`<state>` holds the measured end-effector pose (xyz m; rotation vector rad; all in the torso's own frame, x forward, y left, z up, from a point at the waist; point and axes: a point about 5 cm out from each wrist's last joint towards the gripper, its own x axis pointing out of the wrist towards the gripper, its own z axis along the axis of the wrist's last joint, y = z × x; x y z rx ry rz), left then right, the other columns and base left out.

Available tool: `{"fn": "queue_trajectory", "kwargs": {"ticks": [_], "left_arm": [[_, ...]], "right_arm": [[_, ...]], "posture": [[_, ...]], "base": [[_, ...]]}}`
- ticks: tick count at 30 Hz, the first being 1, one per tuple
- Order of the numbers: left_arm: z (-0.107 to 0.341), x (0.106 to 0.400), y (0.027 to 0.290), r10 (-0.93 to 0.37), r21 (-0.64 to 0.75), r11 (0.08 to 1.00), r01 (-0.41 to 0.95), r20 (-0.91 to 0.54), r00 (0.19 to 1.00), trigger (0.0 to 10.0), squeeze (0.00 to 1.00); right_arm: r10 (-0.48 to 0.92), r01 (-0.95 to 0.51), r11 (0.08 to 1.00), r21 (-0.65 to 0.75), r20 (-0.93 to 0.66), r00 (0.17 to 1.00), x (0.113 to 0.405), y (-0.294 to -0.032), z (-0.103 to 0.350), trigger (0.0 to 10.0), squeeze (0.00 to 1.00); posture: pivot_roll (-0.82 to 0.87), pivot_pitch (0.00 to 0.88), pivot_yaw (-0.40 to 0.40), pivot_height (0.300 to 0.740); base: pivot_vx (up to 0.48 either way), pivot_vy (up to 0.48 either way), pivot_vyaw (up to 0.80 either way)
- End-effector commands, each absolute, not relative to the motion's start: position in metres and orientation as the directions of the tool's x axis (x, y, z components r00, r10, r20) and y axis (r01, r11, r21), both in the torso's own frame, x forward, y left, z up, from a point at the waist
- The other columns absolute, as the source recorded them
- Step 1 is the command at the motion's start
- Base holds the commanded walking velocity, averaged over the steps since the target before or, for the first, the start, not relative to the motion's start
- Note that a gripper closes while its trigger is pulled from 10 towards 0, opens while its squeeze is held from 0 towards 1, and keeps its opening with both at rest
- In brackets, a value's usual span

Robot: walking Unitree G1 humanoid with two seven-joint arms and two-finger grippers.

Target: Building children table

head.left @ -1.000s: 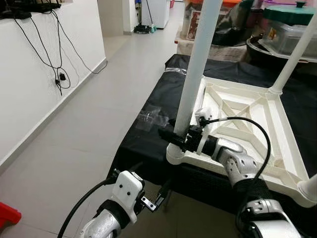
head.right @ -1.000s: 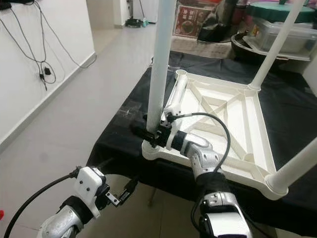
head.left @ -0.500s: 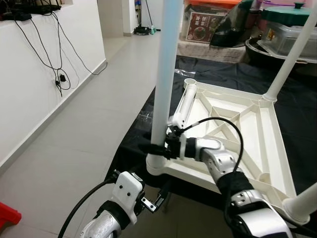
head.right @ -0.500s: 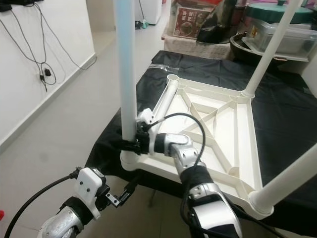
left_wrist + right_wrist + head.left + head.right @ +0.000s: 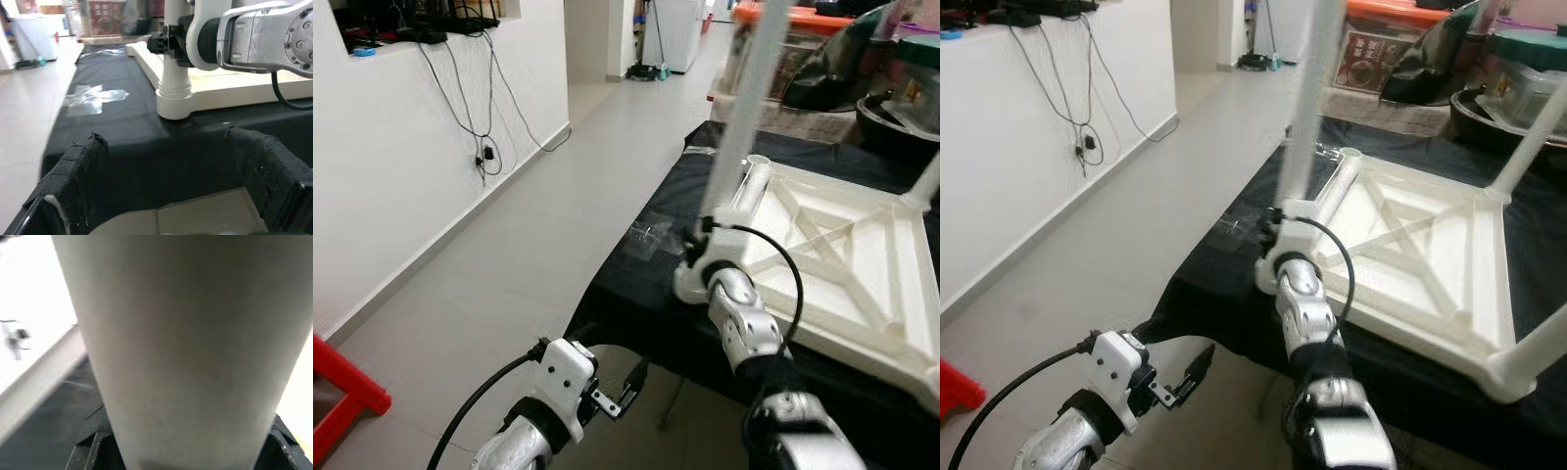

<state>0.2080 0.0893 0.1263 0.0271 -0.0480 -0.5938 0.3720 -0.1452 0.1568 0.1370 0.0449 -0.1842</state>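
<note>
Table leg [image 5: 741, 117] stands upright in near-left corner socket of upturned white tabletop [image 5: 847, 259] on black-draped counter [image 5: 641, 284] | right end effector [image 5: 697, 247] clamped low around it | left end effector [image 5: 171, 181] apart, idle below | looks light, stiff, smooth plastic; best gripped near socket.

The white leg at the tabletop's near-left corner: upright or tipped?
Upright. The white leg rises straight from its corner socket on the upturned tabletop, with the right gripper clamped on it.
</note>
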Motion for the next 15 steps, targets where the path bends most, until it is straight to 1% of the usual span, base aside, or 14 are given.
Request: {"fn": "queue_trajectory", "kwargs": {"ticks": [1,2,3,5,6,10,11,12,13,15], "left_arm": [[0.123,0.208,0.088,-0.570,0.046,0.821,0.568,0.027,0.821,10.0,0.00],[0.123,0.208,0.088,-0.570,0.046,0.821,0.568,0.027,0.821,10.0,0.00],[0.123,0.208,0.088,-0.570,0.047,0.822,0.568,0.027,0.822,10.0,0.00],[0.123,0.208,0.088,-0.570,0.047,0.822,0.568,0.027,0.822,10.0,0.00],[0.123,0.208,0.088,-0.569,0.048,0.822,0.567,0.028,0.822,10.0,0.00],[0.123,0.208,0.088,-0.569,0.048,0.822,0.567,0.028,0.822,10.0,0.00],[0.123,0.209,0.088,-0.568,0.048,0.823,0.566,0.028,0.823,10.0,0.00],[0.124,0.209,0.088,-0.567,0.048,0.823,0.566,0.029,0.823,10.0,0.00],[0.124,0.210,0.088,-0.566,0.048,0.824,0.565,0.029,0.824,10.0,0.00],[0.124,0.210,0.088,-0.566,0.048,0.824,0.565,0.029,0.824,10.0,0.00]], "right_arm": [[-0.318,0.340,0.916,0.214,-0.131,0.939,0.360,-0.152,0.145,0.0,0.00],[-0.318,0.340,0.916,0.214,-0.131,0.939,0.360,-0.152,0.145,0.0,0.00],[-0.364,0.389,0.889,0.241,-0.143,0.920,0.354,-0.146,0.142,0.0,0.00],[-0.364,0.389,0.889,0.241,-0.143,0.920,0.354,-0.146,0.142,0.0,0.00],[-0.327,0.353,0.895,0.271,-0.136,0.935,0.354,-0.134,0.141,9.1,0.00],[-0.327,0.353,0.895,0.271,-0.136,0.935,0.354,-0.134,0.141,9.1,0.00],[-0.253,0.273,0.917,0.292,-0.105,0.962,0.356,-0.122,0.143,10.0,1.00],[-0.181,0.186,0.942,0.280,-0.043,0.982,0.359,-0.114,0.148,10.0,0.00],[-0.084,0.074,0.954,0.291,0.023,0.996,0.363,-0.109,0.153,10.0,0.00],[-0.084,0.074,0.954,0.291,0.023,0.996,0.363,-0.109,0.153,10.0,0.00]], "posture": [[0.08,0.042,-0.064,0.740],[0.08,0.042,-0.064,0.740],[0.09,0.046,-0.067,0.740],[0.09,0.046,-0.067,0.740],[0.08,0.051,-0.066,0.740],[0.08,0.051,-0.066,0.740],[0.08,0.053,-0.066,0.740],[0.08,0.054,-0.065,0.740],[0.08,0.056,-0.066,0.740],[0.08,0.056,-0.066,0.740]], "base": [[0.000,0.000,0.00],[0.000,0.000,0.00],[0.000,0.000,0.00],[0.000,0.000,0.00],[0.000,0.000,0.00],[0.000,0.000,0.00],[0.000,0.000,0.00],[0.000,0.000,0.00],[0.000,0.000,0.00],[0.000,0.000,0.00]]}}
